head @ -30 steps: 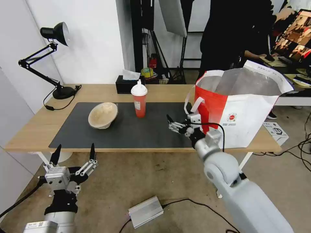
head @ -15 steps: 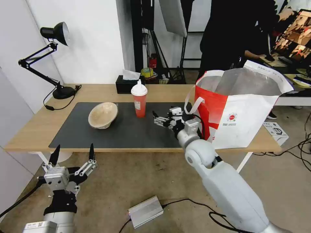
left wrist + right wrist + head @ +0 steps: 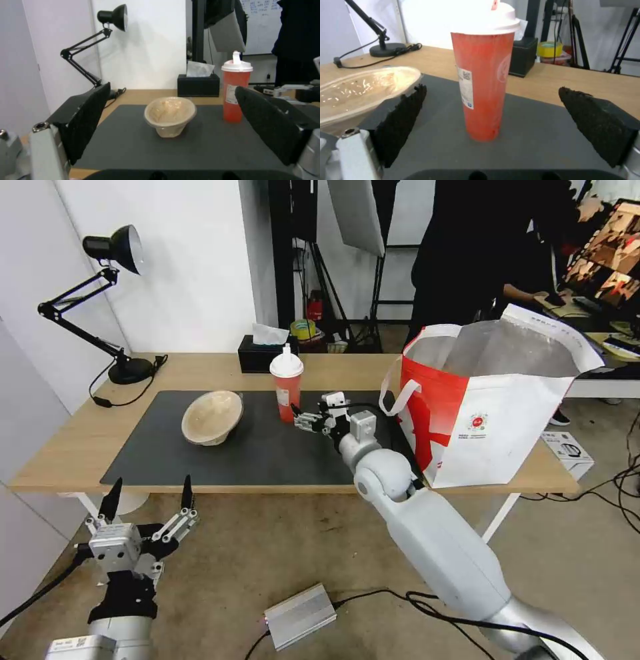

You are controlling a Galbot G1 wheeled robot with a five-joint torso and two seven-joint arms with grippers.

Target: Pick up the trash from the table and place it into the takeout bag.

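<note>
A: The right end effector sits low over the mat, just beside the cup, fingers spread wide. In the right wrist view the cup stands between the two black pads, apart from both. Nothing is pinched yet.

B: Why that low, level approach?

A: I'd judge it suits a tall, narrow cup: coming in from the side at mid-height lets the pads close on the red wall below the white lid, not on the lid itself. The cup is upright on the mat toward the back of the bench.

B: And the rest of the trash?

A: The pulp bowl lies tilted on the mat, well to the left of the cup, its mouth turned toward the robot. That's the only bowl I can see on the bench.

B: The bag?

A: The bag stands at the bench's right end, top open, foil lining showing, a strap hanging on its left side. Being on the right arm's side probably makes for a short carry.

B: Left arm?

A: The left end effector hangs in front of the bench, higher than its top, fingers parted, holding nothing. Its camera looks across at bowl and cup.

B: Risks?

A: A light cup could tip if one pad touches first.
</note>
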